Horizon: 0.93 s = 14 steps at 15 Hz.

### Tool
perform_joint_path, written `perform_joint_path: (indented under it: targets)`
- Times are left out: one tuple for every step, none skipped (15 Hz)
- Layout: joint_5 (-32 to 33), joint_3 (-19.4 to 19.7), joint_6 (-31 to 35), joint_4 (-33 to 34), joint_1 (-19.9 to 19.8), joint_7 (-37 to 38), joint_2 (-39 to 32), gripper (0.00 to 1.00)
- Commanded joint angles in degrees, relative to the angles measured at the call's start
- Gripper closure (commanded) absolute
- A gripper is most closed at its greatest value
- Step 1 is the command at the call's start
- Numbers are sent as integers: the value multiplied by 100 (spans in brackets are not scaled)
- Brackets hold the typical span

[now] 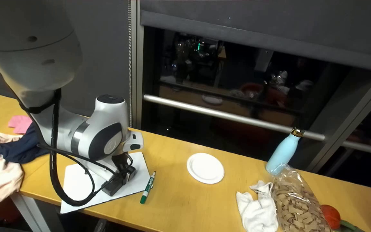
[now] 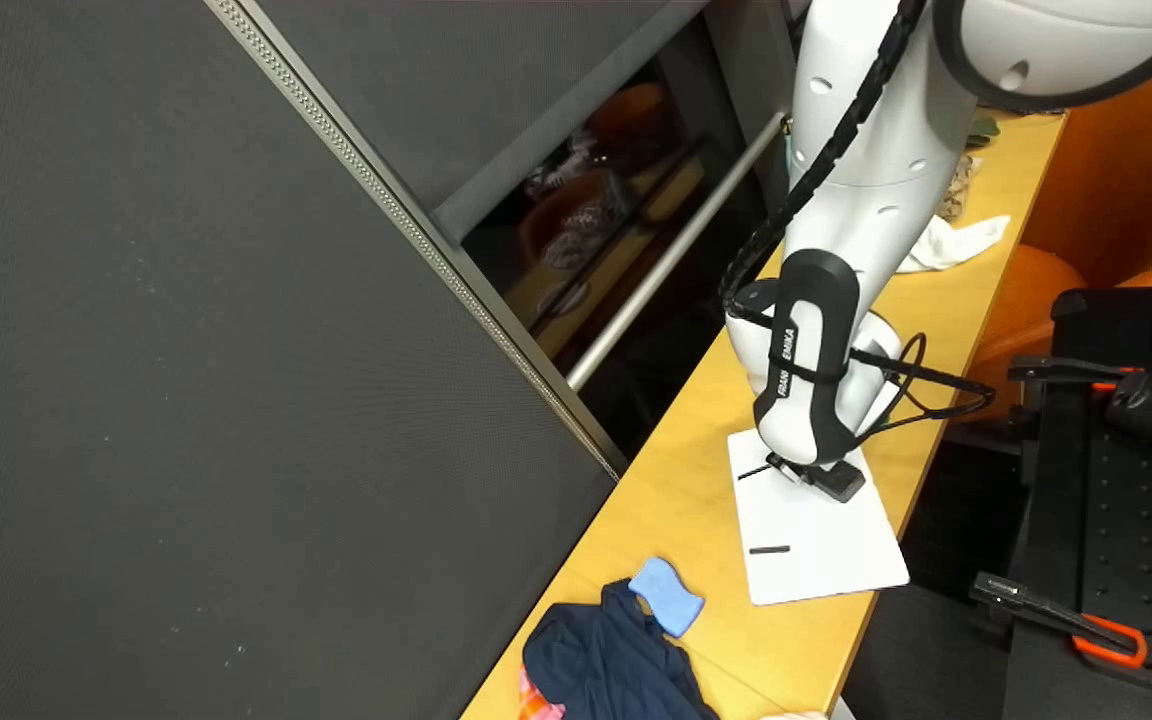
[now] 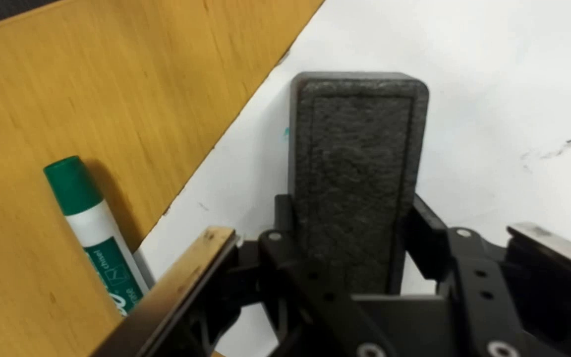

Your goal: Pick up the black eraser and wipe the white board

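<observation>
- Gripper [image 3: 352,218] is clamping the black eraser [image 3: 357,148] — its jaws are standing only as far apart as the eraser's narrow width.
- The wooden table [image 1: 179,199] is bearing the white board [image 2: 836,550].
- The arm [image 1: 89,138] is standing bent over the board, the gripper hanging low at its end.
- The white board is lying flat, one corner jutting past the table's edge.
- The eraser is pointing lengthwise out of the gripper, over the board; in the wrist view its far end is sticking out well beyond the grip. Whether its underside is touching the board, I cannot tell.
- A green marker [image 3: 98,235] is lying on the table just beside the board.
- Two fingers [image 3: 429,233] are pressing against the eraser's long sides — one to each side.
- A faint dark streak [image 3: 569,142] is showing on the board, apart from the eraser.
- A teal speck [image 3: 286,132] is showing on the board, just beside the eraser in the wrist view.
</observation>
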<state>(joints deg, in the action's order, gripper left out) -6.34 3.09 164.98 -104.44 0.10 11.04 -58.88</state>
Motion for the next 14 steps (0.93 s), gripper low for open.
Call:
perform_joint_path:
  targets:
    - [-49,6,-14,81,179,93,-124,69]
    - [-49,1,-14,96,184,83,-134,69]
    - [-52,10,-26,137,182,83,-159,69]
    - [-61,14,-81,193,152,81,-184,69]
    - [-64,30,-89,216,133,83,-198,69]
    - [-62,48,-88,232,117,85,-213,69]
    - [-59,70,-84,228,103,88,-210,69]
    - [-59,85,-76,224,82,89,-199,69]
    - [-62,92,-76,222,59,92,-182,69]
    - [-66,102,-85,220,47,103,-156,69]
    - [-66,104,-94,220,36,103,-141,69]
    - [-73,92,-114,208,19,100,-100,69]
    - [-77,82,-91,171,6,96,-53,69]
    - [-80,59,-82,143,-27,76,-13,69]
